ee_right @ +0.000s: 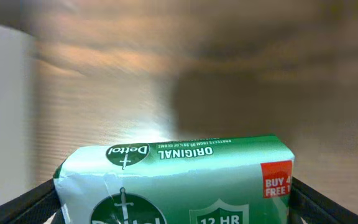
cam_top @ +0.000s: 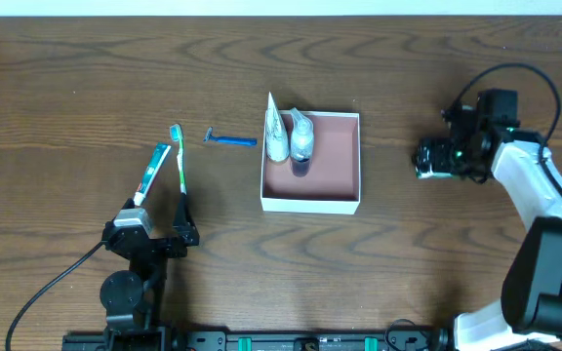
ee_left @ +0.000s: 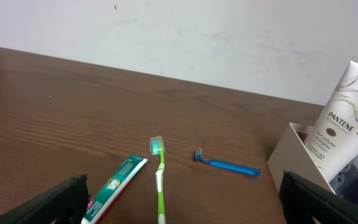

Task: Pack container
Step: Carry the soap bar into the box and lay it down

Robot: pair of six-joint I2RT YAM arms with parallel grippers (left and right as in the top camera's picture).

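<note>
Container (cam_top: 311,204), square cardboard, holds a glossy tube (ee_left: 344,124); left claw (cam_top: 156,230) open; right claw (cam_top: 433,159) grips soap box (ee_right: 176,183).

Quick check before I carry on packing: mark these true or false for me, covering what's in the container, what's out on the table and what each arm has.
1. The Pantene tube stands inside the container. True.
2. The blue razor is in the container. False: it lies outside it on the table.
3. The soap box sits between the right fingers. True.
4. The left fingers are closed on the toothbrush. False: they stand wide open and empty, with the toothbrush lying on the table ahead of them.
5. The toothpaste lies beside the toothbrush, outside the container. True.
</note>
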